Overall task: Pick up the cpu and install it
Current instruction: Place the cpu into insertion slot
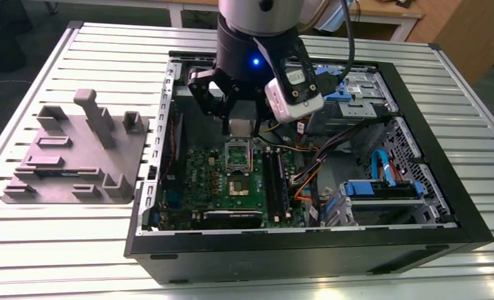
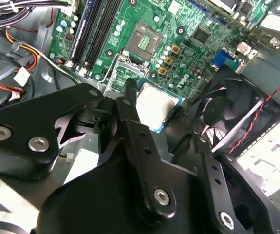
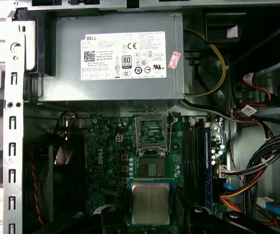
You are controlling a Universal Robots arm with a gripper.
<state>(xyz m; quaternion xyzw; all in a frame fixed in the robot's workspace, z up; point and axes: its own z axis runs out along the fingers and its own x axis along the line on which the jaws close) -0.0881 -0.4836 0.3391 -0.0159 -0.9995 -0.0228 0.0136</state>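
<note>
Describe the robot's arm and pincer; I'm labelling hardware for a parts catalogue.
The arm is a silver-grey cylinder ending in a black collar with a small blue light. The pincer is black linkage bars with silver screws. A white camera sits beside it.

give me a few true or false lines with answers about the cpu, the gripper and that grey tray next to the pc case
1. The gripper holds the cpu between its fingers. True.
2. The cpu already sits in the socket on the motherboard. False: it is in the gripper, and the socket shows empty.
3. The grey tray lies outside the computer case, on the exterior view's left. True.
4. The power supply box rests on the grey tray. False: it is mounted inside the case, beside the motherboard.
</note>
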